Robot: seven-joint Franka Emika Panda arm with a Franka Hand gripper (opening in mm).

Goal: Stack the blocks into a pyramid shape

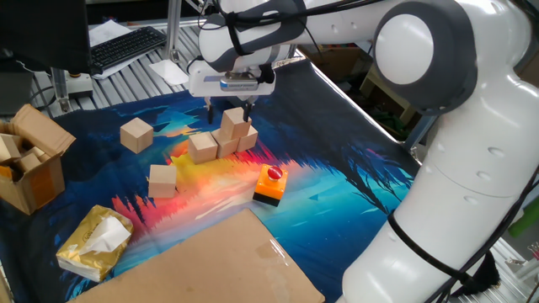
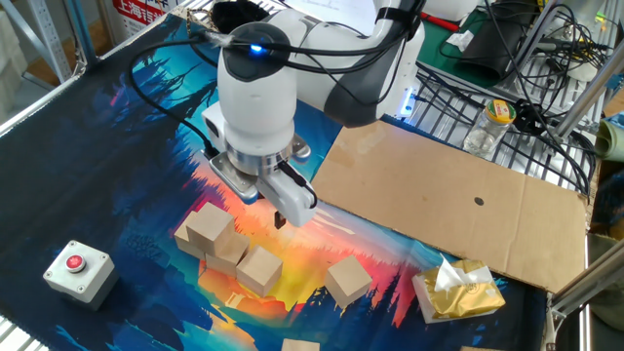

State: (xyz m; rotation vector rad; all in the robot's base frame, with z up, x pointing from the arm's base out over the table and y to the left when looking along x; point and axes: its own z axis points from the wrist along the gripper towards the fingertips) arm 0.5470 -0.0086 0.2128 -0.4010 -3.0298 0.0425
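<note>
Gripper (image 1: 228, 110) hangs empty with fingers spread, just above the raised top block (image 1: 237, 120) of a small cluster (image 2: 226, 249) of plain tan wooden cubes mid-mat. Two loose cubes (image 1: 136, 134) (image 1: 163, 180) sit apart toward the cardboard box (image 1: 32, 160). Orange-black button box (image 1: 270, 184) lies near the cluster.

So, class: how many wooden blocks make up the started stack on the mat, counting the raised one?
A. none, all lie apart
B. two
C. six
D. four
D: three blocks sit side by side on the mat, and a fourth, the top block, rests on them; the gripper hangs just above it.
</note>
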